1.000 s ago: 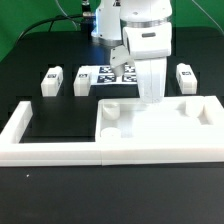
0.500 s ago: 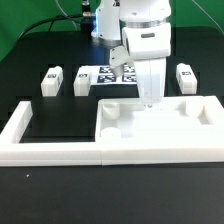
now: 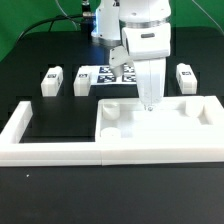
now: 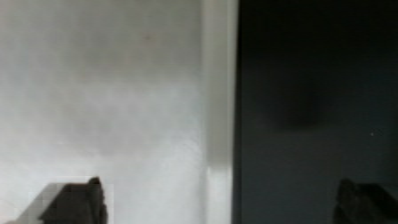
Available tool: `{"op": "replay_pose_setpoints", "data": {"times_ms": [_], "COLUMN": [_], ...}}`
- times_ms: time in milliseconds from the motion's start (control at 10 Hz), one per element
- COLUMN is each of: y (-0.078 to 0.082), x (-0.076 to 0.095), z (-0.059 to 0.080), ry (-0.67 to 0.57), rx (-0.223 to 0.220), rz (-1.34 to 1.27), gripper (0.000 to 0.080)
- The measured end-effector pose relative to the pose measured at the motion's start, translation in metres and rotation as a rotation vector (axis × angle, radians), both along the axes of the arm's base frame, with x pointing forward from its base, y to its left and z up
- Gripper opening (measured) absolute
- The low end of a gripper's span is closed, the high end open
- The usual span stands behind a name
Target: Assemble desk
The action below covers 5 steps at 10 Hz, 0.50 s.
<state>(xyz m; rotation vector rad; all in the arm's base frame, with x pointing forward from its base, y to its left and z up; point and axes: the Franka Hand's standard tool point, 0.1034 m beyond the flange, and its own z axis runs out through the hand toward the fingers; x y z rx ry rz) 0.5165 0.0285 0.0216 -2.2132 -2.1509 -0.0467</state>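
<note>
Plainly, the gripper [image 3: 150,101] is seen with its fingers [image 4: 73,203] spread wide and nothing held between them (only a white surface and a dark one show in the gap), and it is hung just above the rear rim of the desk top [image 3: 165,128]. Reckoned from the exterior view's centre, the desk top is found between 3 and 4 o'clock, inside the border wall [image 3: 25,135]. On the black table [image 3: 60,125] one leg [image 3: 52,80] is laid at 10 o'clock, a second leg [image 3: 83,82] nearer 11, the marker board [image 3: 108,74] at 12, and a third leg [image 3: 185,77] at 2.
</note>
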Motion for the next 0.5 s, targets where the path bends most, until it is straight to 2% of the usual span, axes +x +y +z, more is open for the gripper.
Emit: {"op": "replay_pose_setpoints", "data": {"times_ms": [400, 500], "y": [0.0003, 0.0063], "x": [0.0001, 0.0013], "z": [0.0004, 0.0078], "ry": [0.000, 0.000], "rx": [0.000, -0.004], "rz": [-0.011, -0.120], "gripper": [0.0649, 0.0649]}}
